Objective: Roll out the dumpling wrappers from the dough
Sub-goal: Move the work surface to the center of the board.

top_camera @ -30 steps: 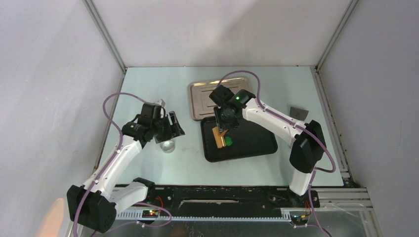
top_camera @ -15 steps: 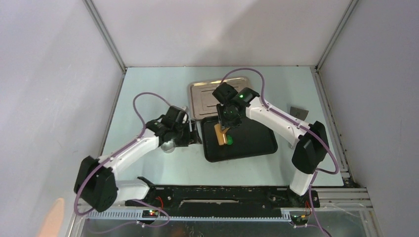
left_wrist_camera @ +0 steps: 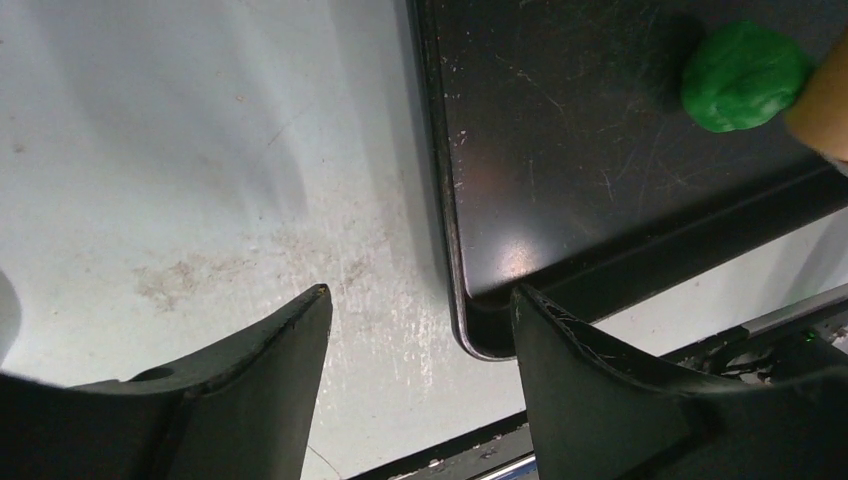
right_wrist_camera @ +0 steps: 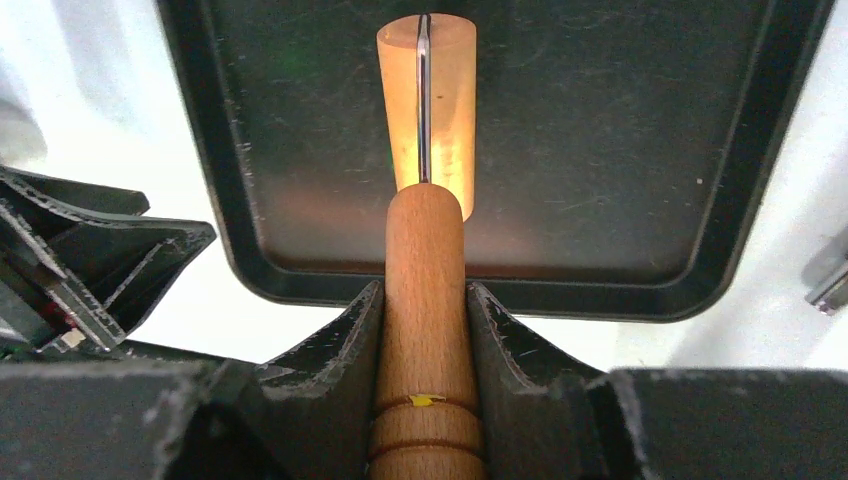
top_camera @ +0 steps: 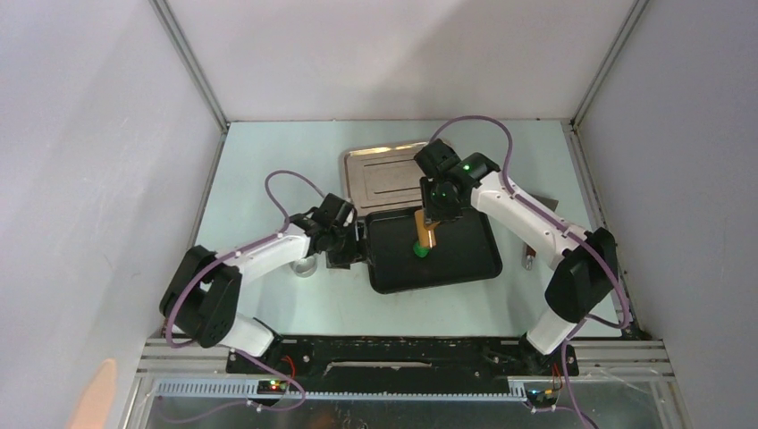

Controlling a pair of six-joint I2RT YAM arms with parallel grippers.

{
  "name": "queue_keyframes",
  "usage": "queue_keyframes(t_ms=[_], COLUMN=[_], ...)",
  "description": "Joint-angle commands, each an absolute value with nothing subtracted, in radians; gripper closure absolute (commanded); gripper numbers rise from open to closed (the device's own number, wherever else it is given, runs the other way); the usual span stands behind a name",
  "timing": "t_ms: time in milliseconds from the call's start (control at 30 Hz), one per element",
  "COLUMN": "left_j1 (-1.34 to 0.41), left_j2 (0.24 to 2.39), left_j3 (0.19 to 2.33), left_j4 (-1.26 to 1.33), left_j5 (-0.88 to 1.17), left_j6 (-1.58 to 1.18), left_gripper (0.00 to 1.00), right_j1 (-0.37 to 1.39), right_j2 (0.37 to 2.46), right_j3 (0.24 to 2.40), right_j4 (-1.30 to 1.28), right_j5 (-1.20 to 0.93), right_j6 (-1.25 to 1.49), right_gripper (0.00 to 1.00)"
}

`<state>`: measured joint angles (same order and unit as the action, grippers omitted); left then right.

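Note:
The dough is a small rounded bright green lump lying on the black tray. My right gripper is shut on the handle of the wooden roller, whose head is held above the tray by the dough's far side. In the right wrist view the roller hides the dough, with the right gripper clamped on its handle. My left gripper is open and empty, its jaws straddling the tray's near-left corner rim. From there the dough sits beside the roller head. No dumpling wrappers are in view.
A silver metal tray lies just behind the black one. A small round metal cup stands left of the black tray, partly under my left arm. A small object lies by the tray's right edge.
My left arm has swung right, from beside the metal cup to the black tray's left corner, its jaws narrowing slightly. The right gripper has carried the roller rightward, to the dough's far side.

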<state>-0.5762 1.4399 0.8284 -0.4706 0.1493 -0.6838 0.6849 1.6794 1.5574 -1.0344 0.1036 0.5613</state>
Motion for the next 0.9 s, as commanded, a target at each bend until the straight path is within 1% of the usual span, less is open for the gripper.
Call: queue_keyframes(t_ms=[0, 200, 300, 400, 433, 667, 700, 800, 867], left_j1=[-0.592, -0.596, -0.599, -0.606, -0.608, -0.644, -0.650, -0.655, -0.654], left_j2=[1.479, 1.516, 1.529, 1.550, 1.559, 1.613, 1.621, 1.638, 1.623], left_j3=[0.857, 0.861, 0.866, 0.876, 0.879, 0.904, 0.912, 0.937, 0.942], left_j4=[-0.411, -0.399, -0.395, -0.396, -0.396, -0.396, -0.398, -0.430, -0.448], left_j5=[0.176, 0.175, 0.174, 0.168, 0.165, 0.107, 0.098, 0.078, 0.079], left_j6=[-0.667, -0.660, -0.661, -0.660, -0.660, -0.666, -0.666, -0.655, -0.644], left_gripper=[0.30, 0.31, 0.35, 0.45, 0.46, 0.47, 0.49, 0.68, 0.83], right_j1=[0.647, 0.631, 0.622, 0.617, 0.616, 0.607, 0.607, 0.606, 0.605], right_j2=[1.630, 1.608, 1.578, 1.551, 1.545, 1.514, 1.512, 1.509, 1.502], right_j3=[1.513, 1.512, 1.534, 1.565, 1.575, 1.597, 1.596, 1.589, 1.579], right_j4=[-0.997, -0.998, -1.008, -1.024, -1.028, -1.035, -1.037, -1.035, -1.032], right_j5=[0.123, 0.109, 0.112, 0.116, 0.118, 0.121, 0.119, 0.111, 0.094], right_j6=[0.540, 0.529, 0.527, 0.528, 0.528, 0.526, 0.526, 0.526, 0.522], right_gripper=[1.00, 1.00, 1.00, 1.00, 1.00, 1.00, 1.00, 1.00, 1.00])
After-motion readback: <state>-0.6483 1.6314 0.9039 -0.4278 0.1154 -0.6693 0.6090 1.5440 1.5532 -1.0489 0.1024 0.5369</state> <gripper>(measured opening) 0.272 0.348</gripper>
